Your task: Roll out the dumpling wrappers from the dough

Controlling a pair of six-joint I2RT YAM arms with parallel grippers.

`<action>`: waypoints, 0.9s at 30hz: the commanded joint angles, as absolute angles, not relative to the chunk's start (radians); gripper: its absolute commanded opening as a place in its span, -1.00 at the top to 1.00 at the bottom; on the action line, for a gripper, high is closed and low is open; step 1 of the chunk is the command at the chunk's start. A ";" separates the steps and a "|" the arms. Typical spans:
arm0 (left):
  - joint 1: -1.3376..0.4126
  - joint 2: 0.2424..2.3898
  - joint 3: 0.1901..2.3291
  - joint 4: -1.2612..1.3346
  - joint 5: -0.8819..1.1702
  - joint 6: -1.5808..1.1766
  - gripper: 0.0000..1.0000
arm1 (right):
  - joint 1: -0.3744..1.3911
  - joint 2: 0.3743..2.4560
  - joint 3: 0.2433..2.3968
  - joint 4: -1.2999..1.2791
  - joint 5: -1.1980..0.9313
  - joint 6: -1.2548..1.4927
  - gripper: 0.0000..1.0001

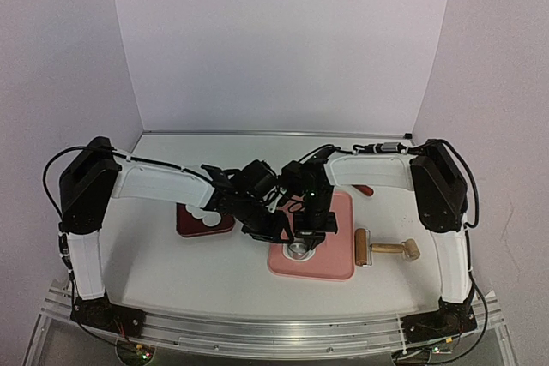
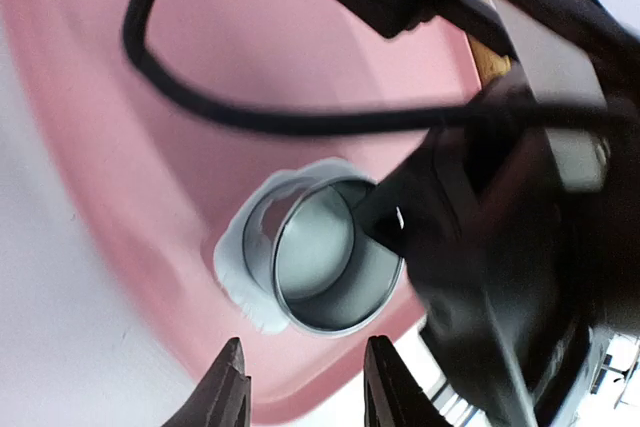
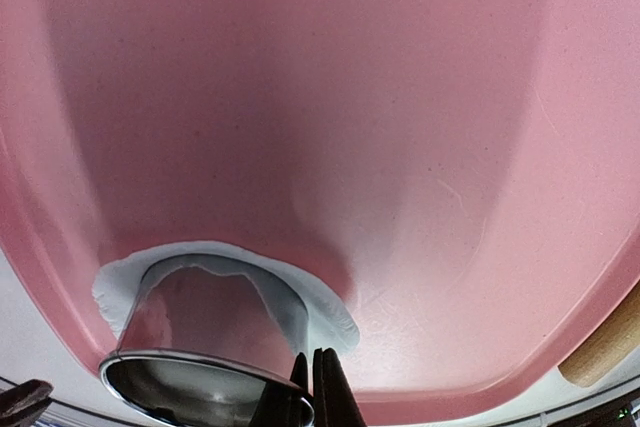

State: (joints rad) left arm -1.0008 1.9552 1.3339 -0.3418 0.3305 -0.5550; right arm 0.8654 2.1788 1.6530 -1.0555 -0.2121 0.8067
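Nearest the right wrist lens, the right claw [image 3: 312,385] is clenched on the wall of the cutter [image 3: 215,322], one finger on each side as far as we can judge. We take this hold to be for pressing the ring straight down. The cutter stands upright on the dough [image 3: 115,292], which lies flattened beneath it and shows as a ragged white margin around the base. Both sit at the near edge of the mat [image 1: 339,250], a little left of its middle.

The left claw [image 2: 305,362] is released, fingers parted, just left of the ring and apart from it. We judge it is stationed to steady the mat or lift the scrap, but nothing confirms this. The pin [image 1: 395,249] lies on the bench [image 1: 171,285] just right of the mat, clear of the cutting.

Count: two arms, one cutter, one dough piece, one mat, one pin, one plate [image 1: 193,229]. The wrappers [image 1: 204,212] lie on the plate, left of the mat. The left arm covers most of them, so we cannot give their number.
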 commanded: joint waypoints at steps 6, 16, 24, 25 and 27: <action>-0.992 1.795 1.198 -0.282 0.307 -0.608 0.32 | 0.873 2.315 1.601 -1.043 -0.143 0.825 1.00; -0.965 1.886 1.216 -0.227 0.401 -0.642 0.44 | 0.877 2.318 1.601 -1.047 -0.142 0.825 1.00; -0.965 1.992 1.297 -0.238 0.435 -0.641 0.54 | 0.879 2.321 1.604 -1.048 -0.140 0.820 1.00; -0.965 2.000 1.301 -0.238 0.436 -0.641 0.54 | 0.879 2.322 1.606 -1.048 -0.140 0.819 1.00; -0.965 2.017 1.319 -0.263 0.420 -0.642 0.59 | 0.879 2.324 1.610 -1.048 -0.141 0.817 1.00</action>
State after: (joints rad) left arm -0.9634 1.9911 1.2575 -0.2592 0.4122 -0.6363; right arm 0.8696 2.1898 1.6705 -1.0724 -0.2024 0.8131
